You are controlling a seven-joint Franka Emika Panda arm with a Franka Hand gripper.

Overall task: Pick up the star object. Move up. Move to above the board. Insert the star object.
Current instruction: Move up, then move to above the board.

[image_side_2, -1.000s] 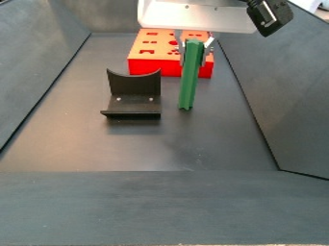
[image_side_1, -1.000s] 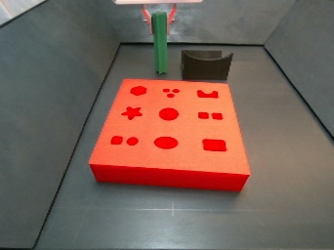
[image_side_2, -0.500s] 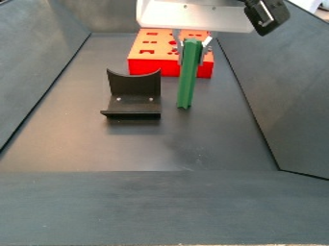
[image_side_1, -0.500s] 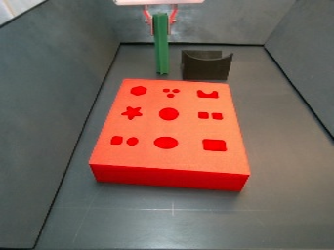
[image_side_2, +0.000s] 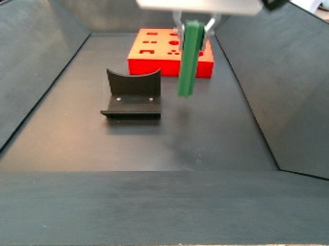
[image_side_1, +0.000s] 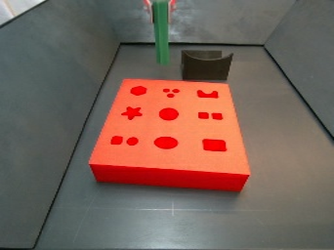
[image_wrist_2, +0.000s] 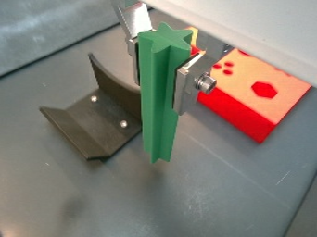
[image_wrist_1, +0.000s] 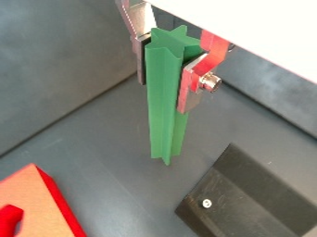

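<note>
Above the floor, beside the board [image_side_1: 170, 131], the gripper [image_wrist_1: 166, 54] grips the peg [image_wrist_1: 165, 102] near its top end, silver fingers [image_wrist_2: 190, 80] pressed on opposite sides. Peg hangs upright, its lower end clear of the floor (both side views). Holder [image_side_2: 131, 94] stands near the peg, not touching.
</note>
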